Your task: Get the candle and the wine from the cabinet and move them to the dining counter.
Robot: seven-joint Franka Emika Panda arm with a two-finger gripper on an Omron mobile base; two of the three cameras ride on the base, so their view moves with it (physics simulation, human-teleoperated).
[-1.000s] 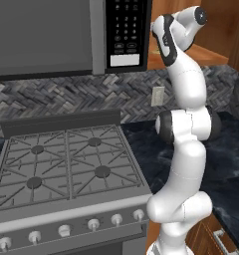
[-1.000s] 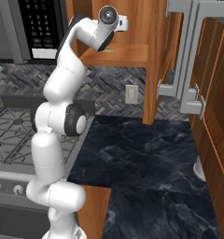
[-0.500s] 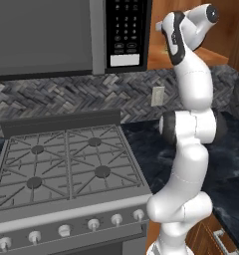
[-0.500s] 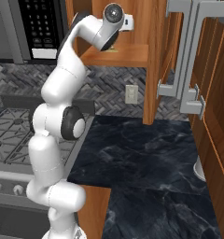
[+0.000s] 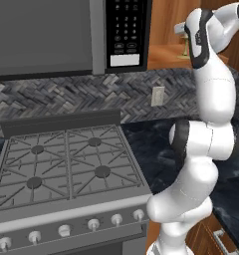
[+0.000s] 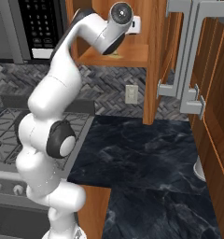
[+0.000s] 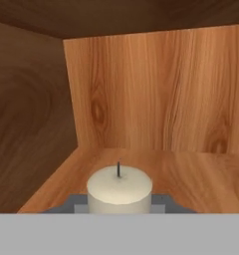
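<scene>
The arm's upper end is swinging farther out of the cabinet [image 6: 153,60] than a second ago, carrying the gripper [image 7: 119,205] toward its shelf's front edge. In the hand view the candle [image 7: 119,189] is sitting between the finger tips, which are looking narrowly parted and closed against its wax sides, so it seems gripped. Lifting it out toward the dining counter is probably coming next.

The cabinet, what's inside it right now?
Inside the cabinet stands the candle, between the gripper's fingers. No wine bottle shows on the visible shelf; the candle's holder is hidden below.
</scene>
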